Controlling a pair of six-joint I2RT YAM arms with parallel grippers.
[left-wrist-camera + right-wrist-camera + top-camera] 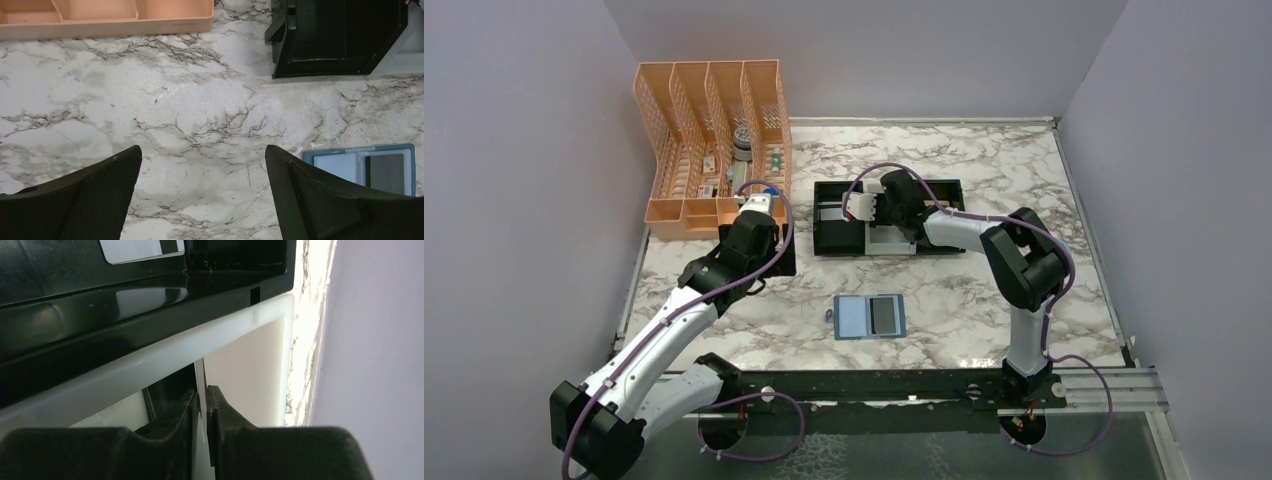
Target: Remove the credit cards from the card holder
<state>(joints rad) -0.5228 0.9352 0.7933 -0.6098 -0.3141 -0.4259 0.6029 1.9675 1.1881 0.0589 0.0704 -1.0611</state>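
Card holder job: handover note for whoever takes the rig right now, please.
Left gripper: open, holding nothing.
Right gripper: shut on a thin card, edge-on, over the tray's white section.
Done: light card lies in the tray's black section.
To do: release the thin card; dark card sits in the open holder.

Left arm (664, 335) and right arm (1024, 270) are showing white shells between black joints. A purple cable (884, 166) is running along each, looping just below the black rail (874, 385). Fingers (90, 200) are showing matte black, mesh-textured.
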